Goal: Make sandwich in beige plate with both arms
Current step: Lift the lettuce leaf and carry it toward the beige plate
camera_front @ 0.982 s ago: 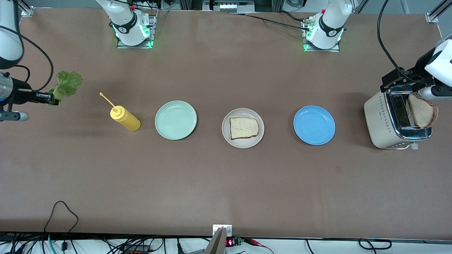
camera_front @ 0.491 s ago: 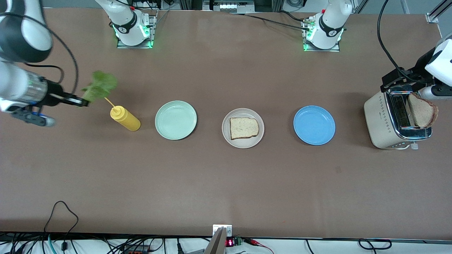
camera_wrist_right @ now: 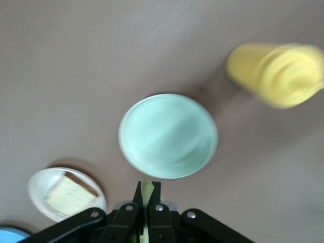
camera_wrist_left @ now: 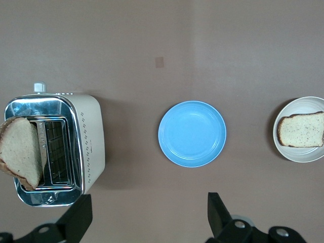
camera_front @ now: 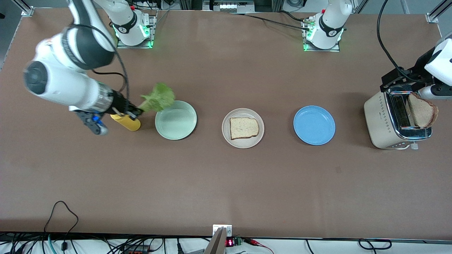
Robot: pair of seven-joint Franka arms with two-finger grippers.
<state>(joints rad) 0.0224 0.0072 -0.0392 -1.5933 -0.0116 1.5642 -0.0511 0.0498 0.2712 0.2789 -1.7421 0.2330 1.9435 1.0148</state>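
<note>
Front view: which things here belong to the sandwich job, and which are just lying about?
In the job:
beige plate
bread slice on it
lettuce leaf in the right pincer
second slice in the toaster
left pincer, open over the toaster

Lying about:
mint green plate
blue plate
yellow squeeze bottle

right pincer point(camera_front: 136, 112) carried lettuce leaf point(camera_front: 159, 97) inward, now over mint green plate point(camera_front: 178, 124)

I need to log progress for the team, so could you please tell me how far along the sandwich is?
Done: one speckled bread slice lies on the round beige plate. In hand: the right gripper holds the crinkly green lettuce leaf over the mint green plate's rim. Left: lay the leaf on that slice, then add the second brown-crusted slice, which stands in the cream toaster under the open left gripper.
</note>
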